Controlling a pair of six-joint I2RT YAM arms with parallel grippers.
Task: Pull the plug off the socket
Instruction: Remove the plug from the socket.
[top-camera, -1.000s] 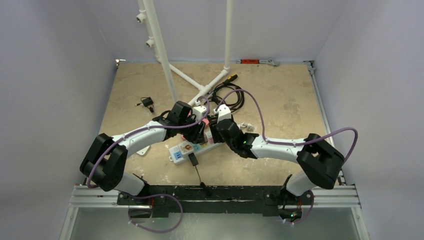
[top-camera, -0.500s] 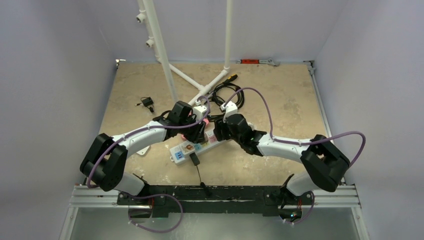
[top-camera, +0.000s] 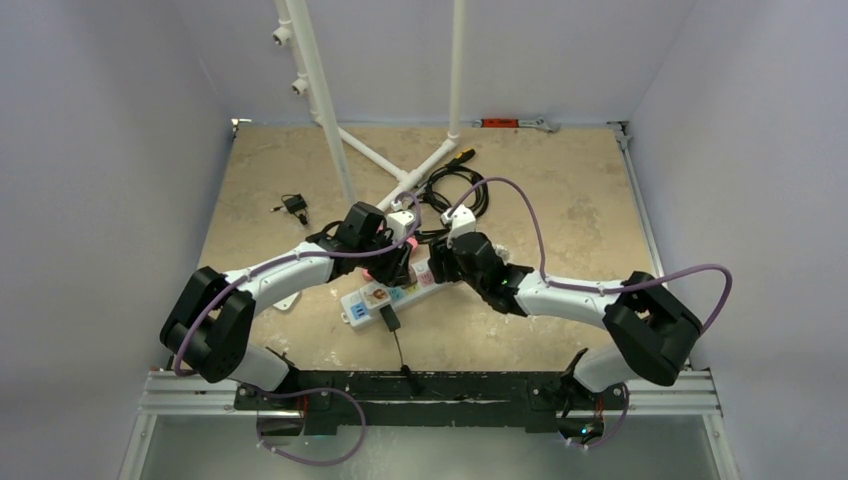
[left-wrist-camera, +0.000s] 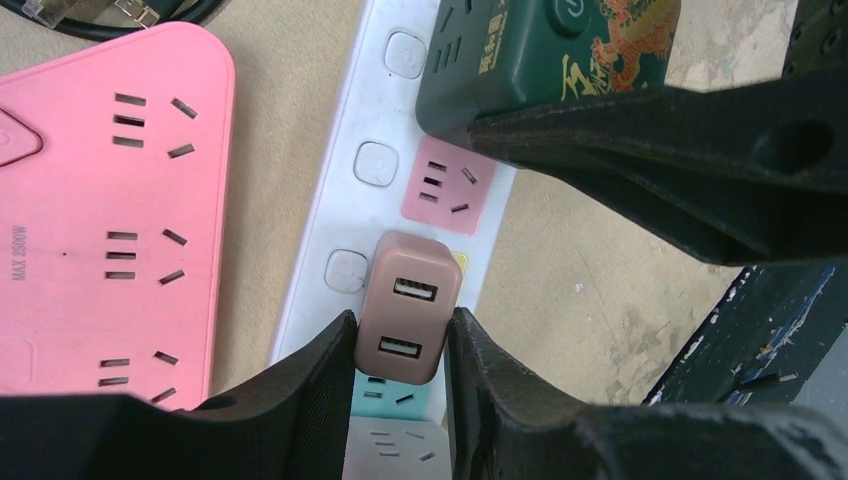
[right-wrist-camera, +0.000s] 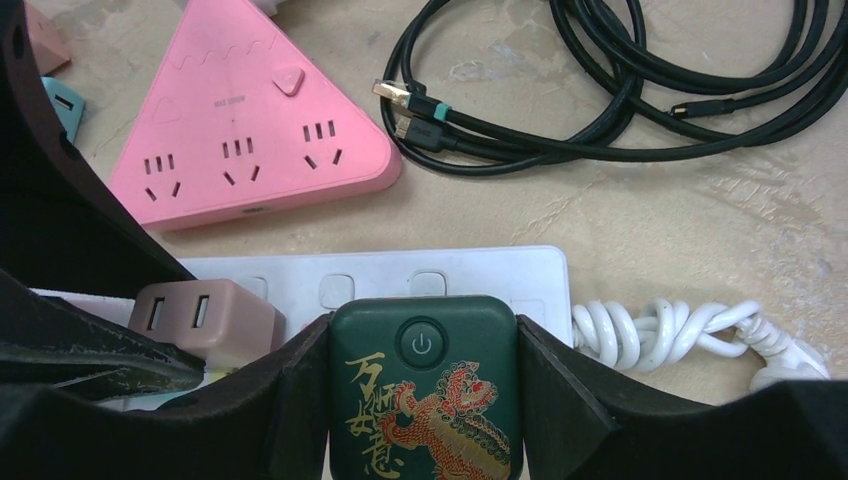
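Top view: both arms meet over the white power strip (top-camera: 362, 298) mid-table. The left gripper (top-camera: 396, 266) & right gripper (top-camera: 441, 266) sit side by side on it; grip detail is too small to read here.

Left wrist: the fingers (left-wrist-camera: 318, 385) are part-closed, pinching the brown charger (left-wrist-camera: 412, 285) on both flanks. The charger is seated in the strip, no gap seen.

Right wrist: jaws approx. half open, clamped on the green adapter (right-wrist-camera: 420, 345), prob. bracing the strip.

Progress: grasp done, pull not begun. Left to do: draw the charger straight out.
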